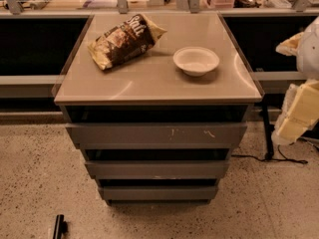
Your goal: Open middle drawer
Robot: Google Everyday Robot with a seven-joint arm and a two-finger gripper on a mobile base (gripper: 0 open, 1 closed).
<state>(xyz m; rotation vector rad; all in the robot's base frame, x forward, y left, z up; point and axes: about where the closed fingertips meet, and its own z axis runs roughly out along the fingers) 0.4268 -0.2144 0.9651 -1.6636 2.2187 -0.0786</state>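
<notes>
A grey cabinet with three handleless drawers stands in the middle of the camera view. The middle drawer [157, 169] is a plain long grey front, in line with the others and looking shut. Above it is the top drawer [157, 133] with white scratch marks, below it the narrower-looking bottom drawer [158, 193]. My gripper [295, 117] shows as pale, yellowish arm parts at the right edge. It is beside the cabinet and higher than its top, well apart from the drawer fronts and holding nothing I can see.
On the cabinet top [149, 86] lie a brown chip bag [124, 40] at back left and a white bowl [196, 60] at right. A black cable [269, 156] runs on the speckled floor at right. A small black object [59, 227] lies at bottom left.
</notes>
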